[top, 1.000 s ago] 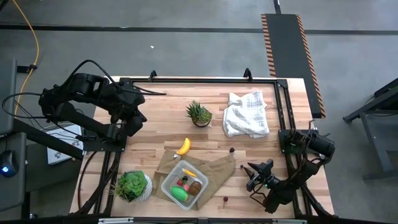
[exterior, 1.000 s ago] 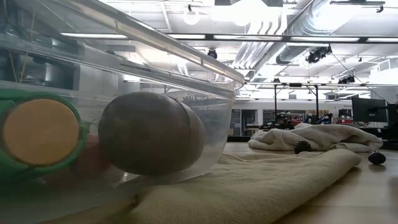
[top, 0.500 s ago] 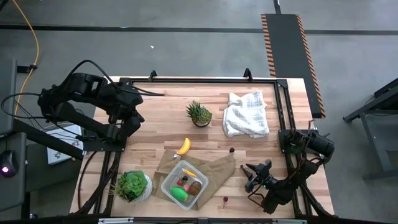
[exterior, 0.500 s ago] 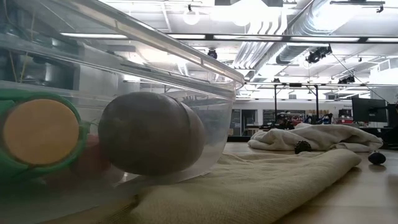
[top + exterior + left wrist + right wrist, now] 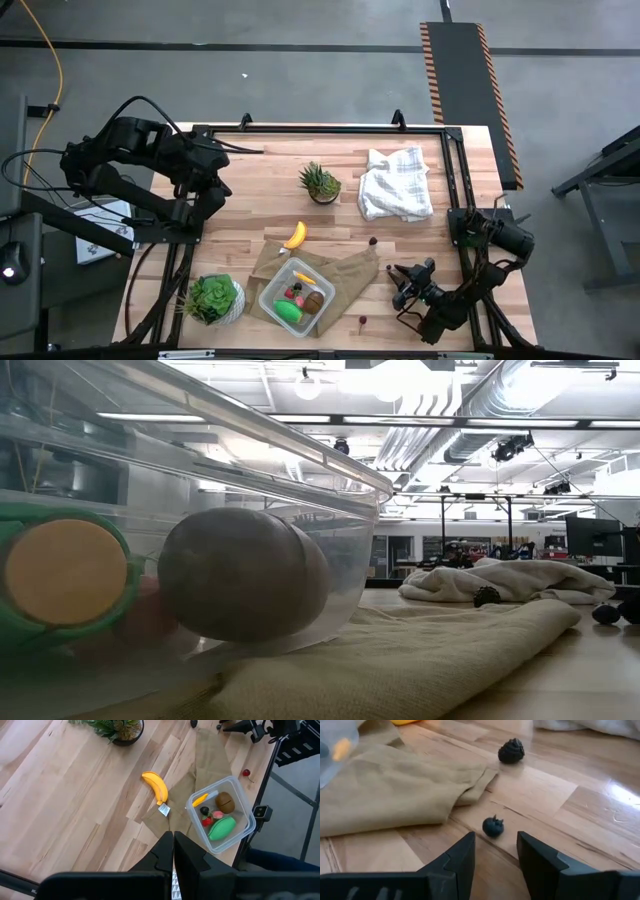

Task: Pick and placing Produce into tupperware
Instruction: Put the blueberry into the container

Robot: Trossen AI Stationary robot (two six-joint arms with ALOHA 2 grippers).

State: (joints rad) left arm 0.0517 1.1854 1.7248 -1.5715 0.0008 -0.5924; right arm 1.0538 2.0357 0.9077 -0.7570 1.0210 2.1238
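Note:
The clear tupperware (image 5: 297, 298) stands on a flat brown bag (image 5: 345, 272) near the table's front edge. It holds a green oval (image 5: 221, 828), a brown kiwi (image 5: 225, 801), a red strawberry (image 5: 207, 820) and a yellow-orange piece (image 5: 200, 800). A yellow banana (image 5: 295, 235) lies on the wood just beyond the bag. My right gripper (image 5: 495, 855) is low over the table, right of the bag, open. A small dark berry (image 5: 493, 826) lies just ahead of its fingertips, untouched. My left gripper (image 5: 173, 851) hangs shut, high over the table's left side.
A second dark berry (image 5: 511, 751) lies farther off on the wood. A red cherry (image 5: 362, 320) sits near the front edge. A spiky potted plant (image 5: 320, 182), a leafy plant (image 5: 212, 298) and a white cloth (image 5: 397, 183) also stand on the table (image 5: 250, 170).
My right gripper has sunk a little and edged toward the small dark berry. Its tip now shows at the right edge of the low view, beside the berry. Its fingers have stayed open.

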